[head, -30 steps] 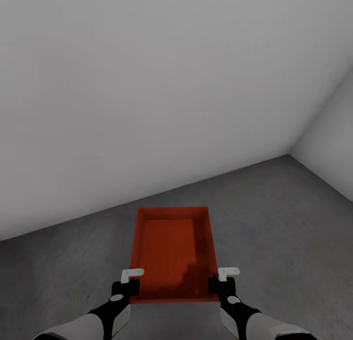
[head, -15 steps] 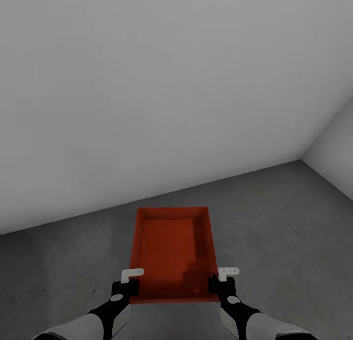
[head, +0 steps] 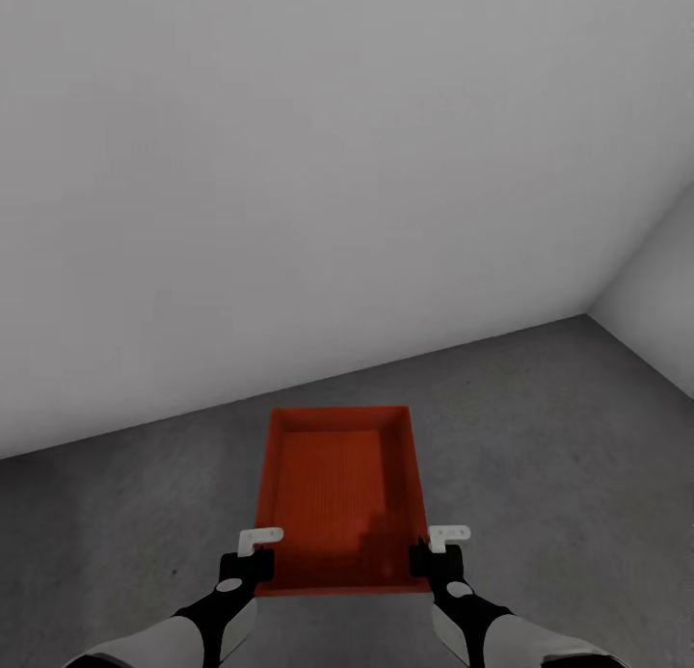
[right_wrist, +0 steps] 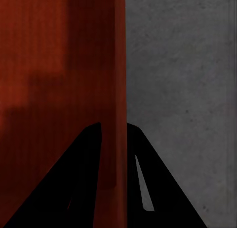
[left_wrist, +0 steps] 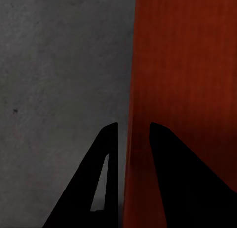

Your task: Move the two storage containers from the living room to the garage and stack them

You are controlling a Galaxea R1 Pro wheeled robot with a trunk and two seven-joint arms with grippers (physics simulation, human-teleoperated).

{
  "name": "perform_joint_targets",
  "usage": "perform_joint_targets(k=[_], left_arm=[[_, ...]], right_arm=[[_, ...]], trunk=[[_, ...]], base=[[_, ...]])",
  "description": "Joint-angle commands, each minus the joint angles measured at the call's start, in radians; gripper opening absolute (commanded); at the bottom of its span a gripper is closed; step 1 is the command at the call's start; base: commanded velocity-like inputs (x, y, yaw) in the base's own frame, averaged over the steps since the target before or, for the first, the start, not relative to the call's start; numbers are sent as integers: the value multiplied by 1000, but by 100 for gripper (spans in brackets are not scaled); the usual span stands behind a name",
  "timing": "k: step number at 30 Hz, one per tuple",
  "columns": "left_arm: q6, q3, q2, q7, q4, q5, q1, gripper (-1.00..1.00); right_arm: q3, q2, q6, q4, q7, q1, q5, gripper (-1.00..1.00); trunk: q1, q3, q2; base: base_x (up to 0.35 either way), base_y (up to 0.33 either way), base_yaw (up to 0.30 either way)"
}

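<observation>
- One storage container (head: 339,499), orange-red and open-topped, sits low at centre frame, held above the grey floor (head: 540,437).
- Left hand (head: 253,555) and right hand (head: 436,550) each pinch a side wall.
- Since earlier, the wall-floor corner has shifted right; the container is unchanged.

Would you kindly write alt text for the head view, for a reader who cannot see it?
An open orange-red storage container is held at its near corners by the left gripper and the right gripper, above a dark grey concrete floor. Plain grey walls meet in a corner at the right.
</observation>
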Motion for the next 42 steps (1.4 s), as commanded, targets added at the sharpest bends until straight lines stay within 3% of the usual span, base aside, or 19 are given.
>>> perform_joint_targets(k=[1, 42], left_arm=[[-29, 0, 0, 16, -1, 3, -1, -100], [-29, 0, 0, 16, -1, 3, -1, -100]], right_arm=[[-48, 26, -8, 5, -8, -1, -37, -100], [-48, 27, -8, 5, -8, -1, -36, -100]], trunk=[[0, -1, -1], [0, -1, -1]], base=[[0, -26, 0], [0, -1, 23]])
